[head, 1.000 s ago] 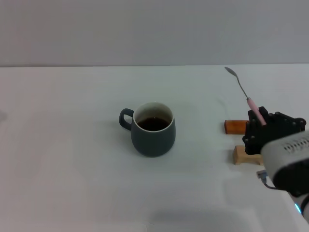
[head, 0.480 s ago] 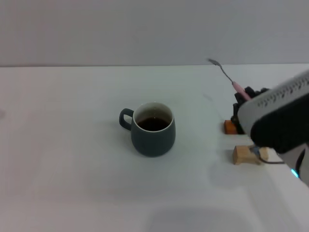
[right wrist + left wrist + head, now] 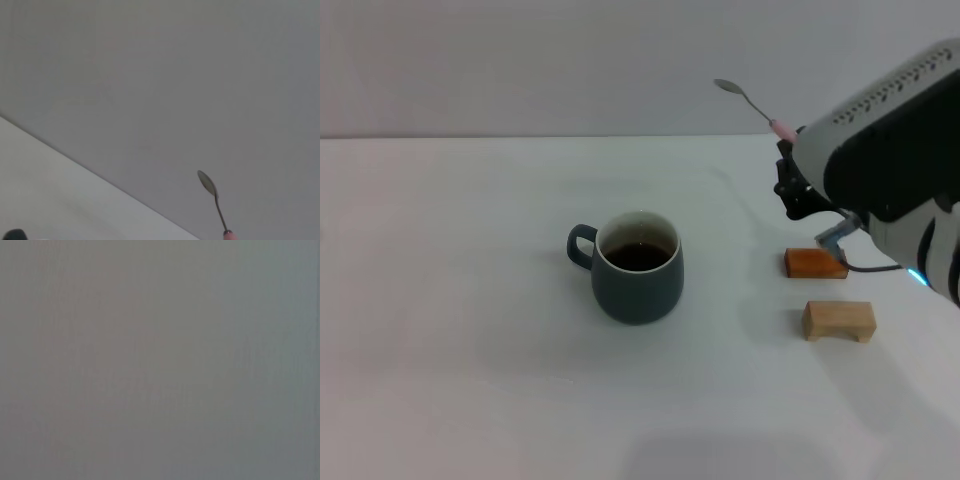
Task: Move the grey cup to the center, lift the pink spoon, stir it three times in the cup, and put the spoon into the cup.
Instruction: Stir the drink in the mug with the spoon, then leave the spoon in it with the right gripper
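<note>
From my head camera, the grey cup (image 3: 638,267) sits upright near the middle of the white counter (image 3: 470,350), its loop handle turned toward my left and dark liquid showing inside the white interior. My right end effector (image 3: 788,170) is raised above the counter to the right of the cup and well apart from it, and it is clamped on the pink spoon (image 3: 756,107). The spoon sticks up and away from it at a slant, the silver bowl at the far tip and a bit of pink handle showing just where my grip begins. Beneath my right arm, an orange block (image 3: 814,263) lies on the counter, and a pale wooden block (image 3: 839,320) lies just nearer to me than it.

My left wrist camera shows only a plain grey field; my left end effector appears in none of the views.

From my right wrist camera, the pink spoon (image 3: 214,201) rises against a grey wall, its bowl uppermost and the start of the pink handle at the frame's edge. A strip of the counter (image 3: 60,200) shows too.
</note>
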### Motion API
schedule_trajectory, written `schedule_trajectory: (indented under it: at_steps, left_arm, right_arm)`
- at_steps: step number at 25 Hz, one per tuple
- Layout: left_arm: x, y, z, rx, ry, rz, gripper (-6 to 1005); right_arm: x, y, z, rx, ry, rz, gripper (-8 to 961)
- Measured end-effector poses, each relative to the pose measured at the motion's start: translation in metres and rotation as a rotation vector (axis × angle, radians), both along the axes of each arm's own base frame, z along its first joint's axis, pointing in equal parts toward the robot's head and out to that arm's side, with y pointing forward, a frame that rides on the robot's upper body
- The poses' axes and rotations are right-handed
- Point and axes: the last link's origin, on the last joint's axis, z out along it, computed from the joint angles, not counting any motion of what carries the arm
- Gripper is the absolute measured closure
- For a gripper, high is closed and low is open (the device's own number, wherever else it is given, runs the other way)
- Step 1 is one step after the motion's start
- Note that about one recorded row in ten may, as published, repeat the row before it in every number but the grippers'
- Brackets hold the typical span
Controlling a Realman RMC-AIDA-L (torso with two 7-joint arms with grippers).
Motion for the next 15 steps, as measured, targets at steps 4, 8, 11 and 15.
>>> schedule_trajectory:
  at_steps: [4, 8, 11, 15]
  left_arm:
    - [0.000, 0.002, 0.001, 0.003, -0.004, 0.003, 994]
    - [0.002, 0.004, 0.002, 0.004, -0.003, -0.004, 994]
    - [0.003, 0.006, 0.002, 0.002, -0.003, -0.007, 994]
    - [0.004, 0.009, 0.001, -0.006, -0.005, -0.006, 994]
  right_arm:
    - [-0.004, 0.003, 0.001, -0.013, -0.014, 0.011, 827]
    - [-0.006, 0.004, 0.002, -0.013, -0.024, 0.019, 827]
    - [-0.009, 0.004, 0.005, -0.013, -0.023, 0.024, 828]
    - [-0.018, 0.005, 0.009, -0.060, -0.009, 0.020, 828]
